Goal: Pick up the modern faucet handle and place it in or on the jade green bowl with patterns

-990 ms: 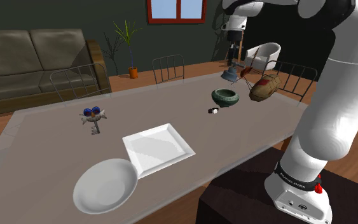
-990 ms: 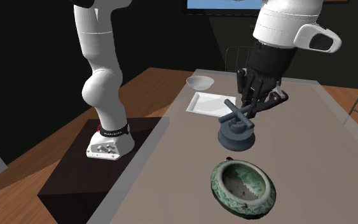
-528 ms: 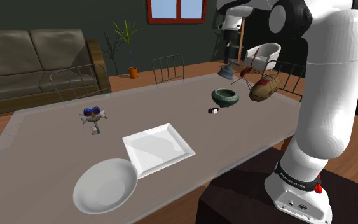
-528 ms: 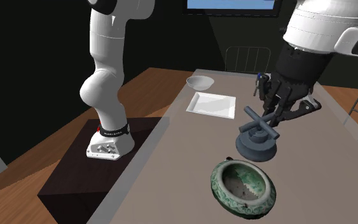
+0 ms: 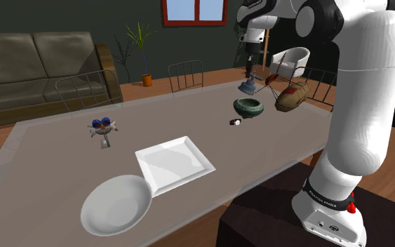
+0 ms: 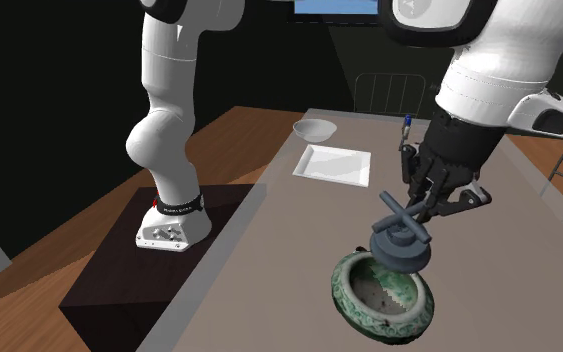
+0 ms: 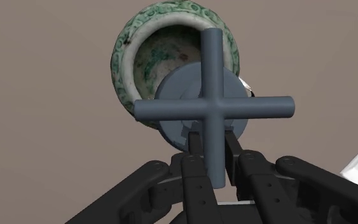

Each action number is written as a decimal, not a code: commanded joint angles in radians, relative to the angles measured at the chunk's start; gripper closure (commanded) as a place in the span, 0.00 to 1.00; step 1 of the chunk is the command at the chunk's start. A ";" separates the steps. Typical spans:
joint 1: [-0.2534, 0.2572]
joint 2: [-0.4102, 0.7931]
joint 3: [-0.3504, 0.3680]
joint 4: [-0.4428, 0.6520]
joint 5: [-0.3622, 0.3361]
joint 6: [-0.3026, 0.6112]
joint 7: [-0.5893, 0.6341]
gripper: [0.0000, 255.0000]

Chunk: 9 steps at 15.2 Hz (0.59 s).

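Gripper (image 7: 213, 151) is clasping 1 bar of the grey cross-shaped faucet handle (image 7: 212, 107), holding it just above the green patterned bowl (image 7: 123, 57); the handle is looking stiff, smooth, probably rather heavy.

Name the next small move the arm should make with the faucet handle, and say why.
Probably a short sideways shift to centre the handle over the bowl. The gripper, shut on its cross bar, holds it above the bowl, but in the wrist view its round base covers one side of the rim, not the hollow. Dropped now, it might catch the rim.
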 commanded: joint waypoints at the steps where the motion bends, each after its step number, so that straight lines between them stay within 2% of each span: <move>1: 0.003 0.000 0.001 -0.028 0.001 0.029 -0.002 1.00; 9: 0.007 0.018 0.008 -0.116 0.017 0.129 -0.019 1.00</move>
